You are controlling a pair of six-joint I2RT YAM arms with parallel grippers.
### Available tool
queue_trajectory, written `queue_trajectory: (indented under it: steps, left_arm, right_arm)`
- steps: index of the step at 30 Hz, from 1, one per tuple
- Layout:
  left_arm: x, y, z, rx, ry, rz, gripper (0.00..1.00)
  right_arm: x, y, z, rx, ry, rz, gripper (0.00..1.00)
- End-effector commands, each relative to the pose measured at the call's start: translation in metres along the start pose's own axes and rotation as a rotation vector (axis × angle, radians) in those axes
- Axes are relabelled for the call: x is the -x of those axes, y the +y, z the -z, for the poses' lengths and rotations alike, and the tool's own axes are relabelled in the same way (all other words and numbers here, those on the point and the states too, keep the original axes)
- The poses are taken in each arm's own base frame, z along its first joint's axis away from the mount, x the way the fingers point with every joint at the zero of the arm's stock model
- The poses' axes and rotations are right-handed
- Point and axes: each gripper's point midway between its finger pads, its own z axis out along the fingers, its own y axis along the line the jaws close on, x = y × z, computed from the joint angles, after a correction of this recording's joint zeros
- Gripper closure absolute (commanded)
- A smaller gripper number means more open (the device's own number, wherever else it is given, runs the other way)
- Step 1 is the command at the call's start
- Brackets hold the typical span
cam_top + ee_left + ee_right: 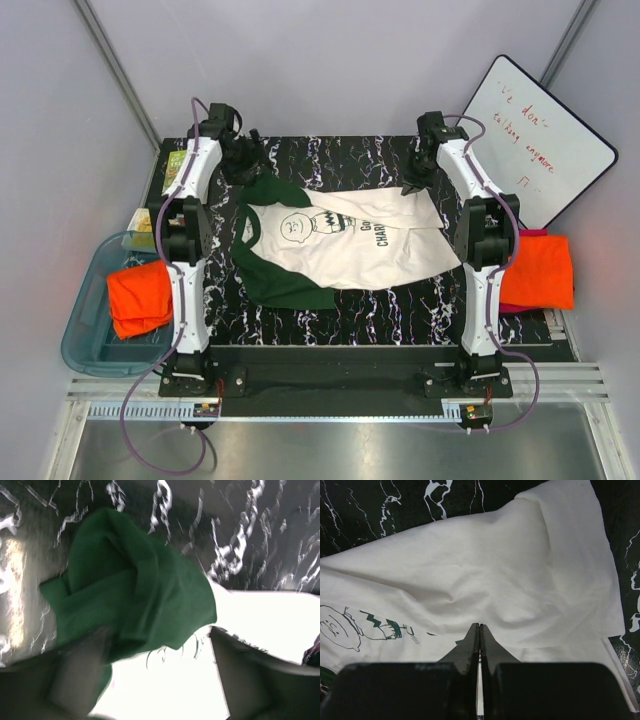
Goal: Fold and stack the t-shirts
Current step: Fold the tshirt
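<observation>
Lying toward the tabletop's far edge, the t-shirt's green sleeve sat between the left gripper's wide-open jaws; the right gripper hovered shut above its cream cloth.

The cream t-shirt carries dark green print, of which only "GO" and "CHAR" can be read, beside a cartoon face. The whiteboard bears red handwriting, mostly illegible; one word looks like "anymore"
</observation>
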Motion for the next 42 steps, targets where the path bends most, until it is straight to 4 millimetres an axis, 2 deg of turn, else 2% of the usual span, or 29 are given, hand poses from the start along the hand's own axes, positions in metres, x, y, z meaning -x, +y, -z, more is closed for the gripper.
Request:
queue_trajectory:
  steps: [1, 3, 8, 9, 16, 18, 19, 20, 21, 22, 23, 25, 28, 29, 30, 31, 35, 38, 39, 40, 42]
  left_arm:
    - [0.013, -0.018, -0.003, -0.133, 0.007, 0.064, 0.01]
    - [0.014, -0.022, 0.001, -0.16, -0.003, 0.05, 0.01]
    - [-0.007, -0.013, 0.001, -0.144, 0.029, 0.035, 0.01]
    - [-0.016, -0.009, -0.002, -0.132, 0.05, 0.034, 0.02]
    - [-0.051, -0.031, 0.023, -0.136, 0.067, -0.1, 0.09]
    - [-0.063, -0.032, 0.022, -0.119, 0.084, -0.129, 0.11]
    - [-0.068, -0.031, 0.02, -0.113, 0.1, -0.139, 0.17]
    - [-0.073, -0.031, 0.018, -0.112, 0.114, -0.143, 0.41]
    - [-0.077, -0.035, 0.016, -0.128, 0.132, -0.145, 0.6]
    - [-0.079, -0.038, 0.016, -0.143, 0.142, -0.135, 0.75]
    - [-0.076, -0.044, 0.019, -0.168, 0.142, -0.128, 1.0]
    - [-0.073, -0.061, 0.027, -0.231, 0.15, -0.102, 1.0]
    - [-0.051, -0.096, 0.05, -0.404, 0.12, -0.029, 1.0]
    - [-0.047, -0.098, 0.06, -0.48, 0.138, 0.023, 1.0]
    - [-0.029, -0.109, 0.065, -0.551, 0.092, 0.089, 1.0]
    - [-0.022, -0.106, 0.066, -0.579, 0.084, 0.131, 1.0]
    - [-0.007, -0.062, 0.052, -0.519, 0.059, 0.275, 1.0]
    - [-0.008, -0.028, 0.047, -0.401, 0.051, 0.291, 1.0]
    - [-0.014, -0.019, 0.048, -0.36, 0.068, 0.278, 1.0]
    - [-0.016, -0.014, 0.05, -0.344, 0.071, 0.28, 1.0]
    - [-0.018, -0.018, 0.06, -0.372, 0.083, 0.261, 1.0]
  right_arm:
    - [-0.008, 0.002, 0.009, 0.024, 0.018, 0.019, 0.97]
    - [-0.01, 0.001, 0.009, 0.023, 0.021, 0.022, 0.96]
    - [-0.015, -0.001, 0.007, 0.031, 0.035, 0.027, 0.97]
    - [-0.016, 0.0, 0.008, 0.034, 0.035, 0.028, 0.96]
    - [-0.017, 0.001, 0.004, 0.043, 0.043, 0.029, 0.96]
    - [-0.018, 0.002, 0.002, 0.049, 0.046, 0.024, 0.96]
    - [-0.017, 0.003, 0.002, 0.052, 0.046, 0.025, 0.96]
    - [-0.018, 0.004, 0.001, 0.058, 0.048, 0.021, 0.96]
    - [-0.017, 0.005, 0.001, 0.062, 0.047, 0.02, 0.96]
    - [-0.017, 0.005, 0.0, 0.064, 0.049, 0.02, 0.96]
    - [-0.016, 0.006, 0.001, 0.065, 0.046, 0.022, 0.96]
    - [-0.016, 0.005, 0.001, 0.061, 0.046, 0.025, 0.96]
    - [-0.017, 0.003, 0.001, 0.057, 0.047, 0.032, 0.96]
    - [-0.018, 0.003, 0.001, 0.056, 0.049, 0.033, 0.96]
    - [-0.018, 0.002, 0.001, 0.055, 0.05, 0.033, 0.96]
    - [-0.02, 0.002, 0.0, 0.055, 0.055, 0.034, 0.96]
    - [-0.027, -0.001, -0.003, 0.048, 0.073, 0.031, 0.95]
    - [-0.031, -0.004, -0.005, 0.044, 0.082, 0.034, 0.95]
    - [-0.032, -0.004, -0.005, 0.044, 0.084, 0.035, 0.95]
    - [-0.032, -0.004, -0.005, 0.044, 0.084, 0.036, 0.95]
    - [-0.035, -0.005, -0.007, 0.042, 0.095, 0.033, 0.95]
